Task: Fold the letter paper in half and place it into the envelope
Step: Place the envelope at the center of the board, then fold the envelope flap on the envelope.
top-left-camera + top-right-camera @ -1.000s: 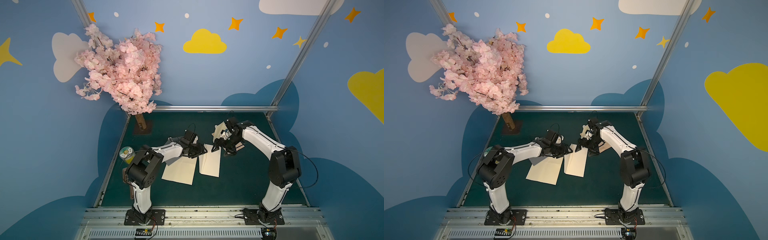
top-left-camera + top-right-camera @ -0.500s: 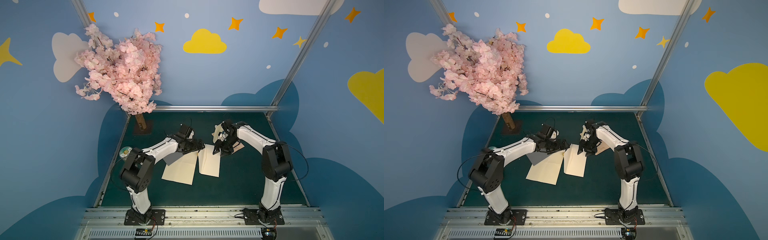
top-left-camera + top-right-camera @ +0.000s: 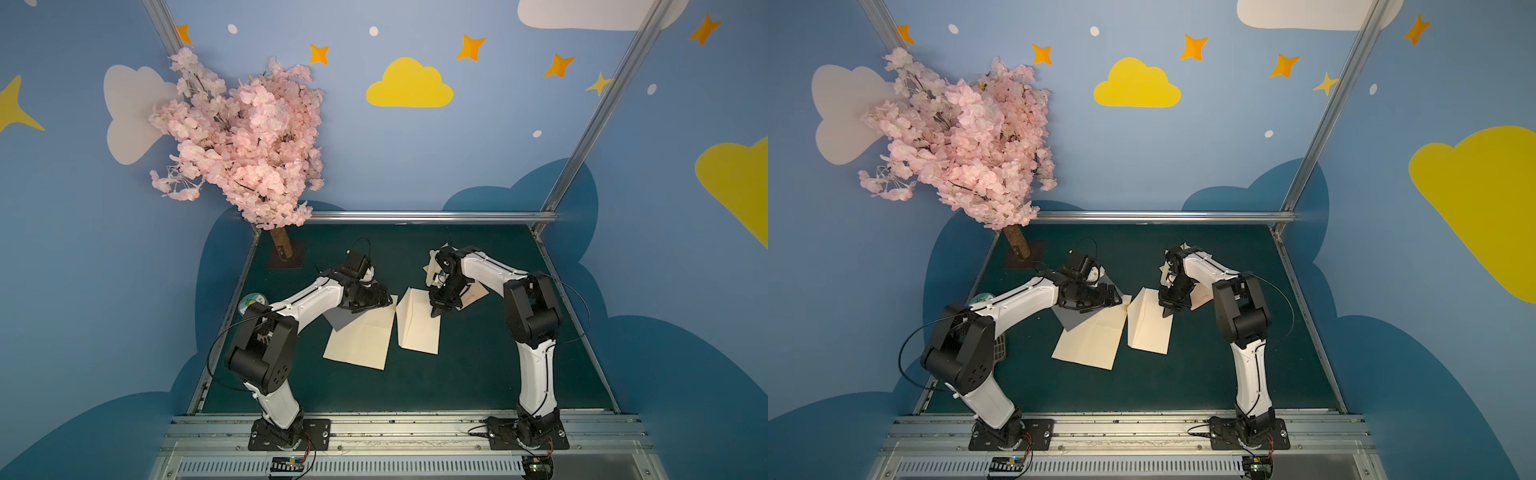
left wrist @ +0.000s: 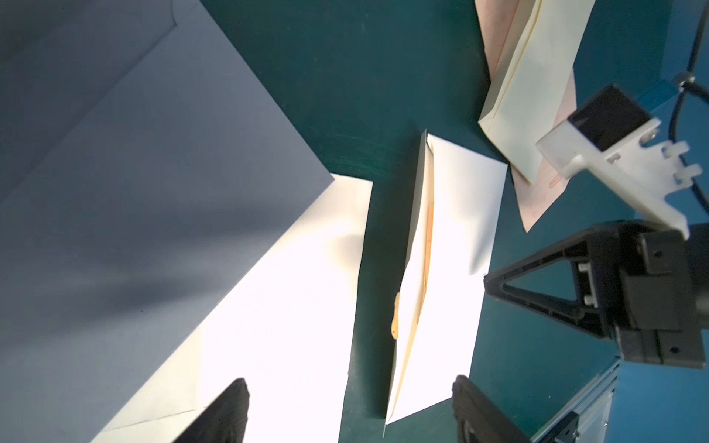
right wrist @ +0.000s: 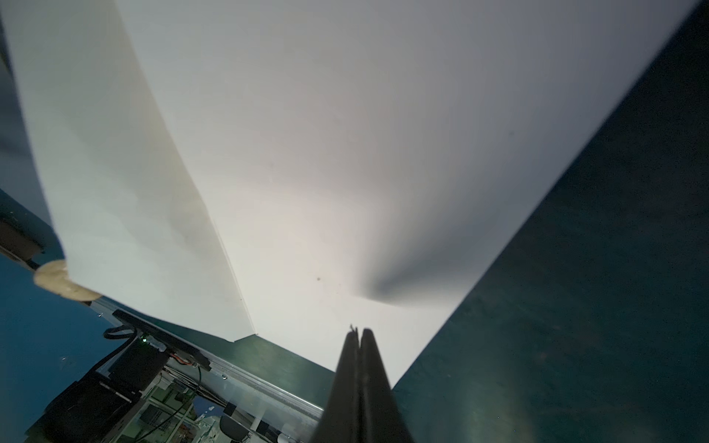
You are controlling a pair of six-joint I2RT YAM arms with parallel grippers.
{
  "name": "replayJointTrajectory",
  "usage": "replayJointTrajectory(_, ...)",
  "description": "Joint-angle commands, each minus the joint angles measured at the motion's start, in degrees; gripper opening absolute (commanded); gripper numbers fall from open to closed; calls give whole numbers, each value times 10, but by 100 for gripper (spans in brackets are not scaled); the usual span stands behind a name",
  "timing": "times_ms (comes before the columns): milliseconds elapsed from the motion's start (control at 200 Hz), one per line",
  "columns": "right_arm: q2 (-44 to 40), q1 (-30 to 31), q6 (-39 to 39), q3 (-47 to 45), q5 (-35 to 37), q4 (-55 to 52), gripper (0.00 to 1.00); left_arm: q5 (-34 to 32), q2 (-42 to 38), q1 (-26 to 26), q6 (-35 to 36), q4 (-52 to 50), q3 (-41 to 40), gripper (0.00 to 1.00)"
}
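Observation:
The cream envelope [image 3: 357, 340] [image 3: 1092, 340] lies flat on the green mat, a separate grey sheet over its far left part. Right beside it is the folded letter paper [image 3: 417, 328] [image 3: 1152, 328] [image 4: 449, 249] [image 5: 345, 134], whose upper layer [image 5: 126, 172] stands partly lifted along the crease. My left gripper [image 3: 384, 301] [image 4: 351, 402] is open, low over the gap between envelope and paper, and holds nothing. My right gripper [image 3: 436, 311] [image 3: 1168, 312] [image 5: 358, 333] is shut, its tips down at the paper's far right edge with nothing between them.
More cream and pink papers [image 3: 473, 295] [image 4: 529, 96] lie behind the right arm. A pink blossom tree [image 3: 245, 145] stands at the back left corner. A tape roll [image 3: 252, 300] sits by the left wall. Metal rails [image 3: 415, 216] edge the mat.
The right gripper has closed and come down onto the letter paper's far right edge. The left arm's elbow has swung outward, while its gripper has risen a little and drawn back to the left.

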Motion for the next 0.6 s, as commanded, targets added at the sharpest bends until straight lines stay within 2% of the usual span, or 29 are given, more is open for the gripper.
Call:
replayJointTrajectory(0, 19, 3, -2, 19, 10, -21, 0, 22, 17, 3, 11, -1, -4, 66)
replayJointTrajectory(165, 35, 2, -4, 26, 8, -25, 0, 45, 45, 2, -3, 19, -2, 15)
replayJointTrajectory(220, 37, 3, -5, 28, 8, -24, 0, 52, 57, 0, -9, 25, 1, 3)
replayJointTrajectory(596, 52, 2, -11, 29, 9, -29, 0, 93, 143, -39, -39, 52, 74, 3)
